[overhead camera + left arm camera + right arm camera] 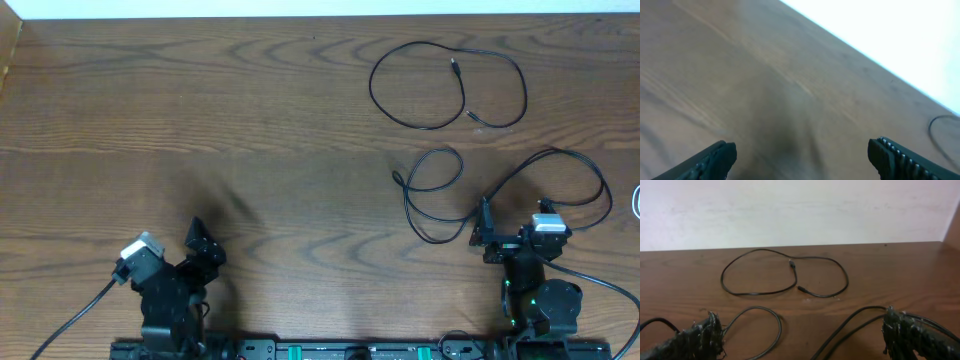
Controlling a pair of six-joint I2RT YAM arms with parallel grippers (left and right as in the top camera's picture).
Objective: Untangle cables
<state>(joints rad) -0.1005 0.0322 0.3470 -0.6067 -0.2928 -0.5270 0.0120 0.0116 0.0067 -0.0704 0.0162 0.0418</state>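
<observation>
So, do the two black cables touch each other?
No, the far cable and the near cable lie apart, with bare table between them.

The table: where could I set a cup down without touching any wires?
The left half of the table is bare wood, bordered only by the left gripper at the front. A bare strip runs between the far cable loop and the near cable. The right side is crowded, with the near cable lying beside the right gripper.

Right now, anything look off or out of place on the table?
Nothing damaged. One oddity: the white cable lies at the overhead view's right edge, mostly cut off, apart from the far black cable and the near black cable, which loops back on itself by the open right gripper.
</observation>
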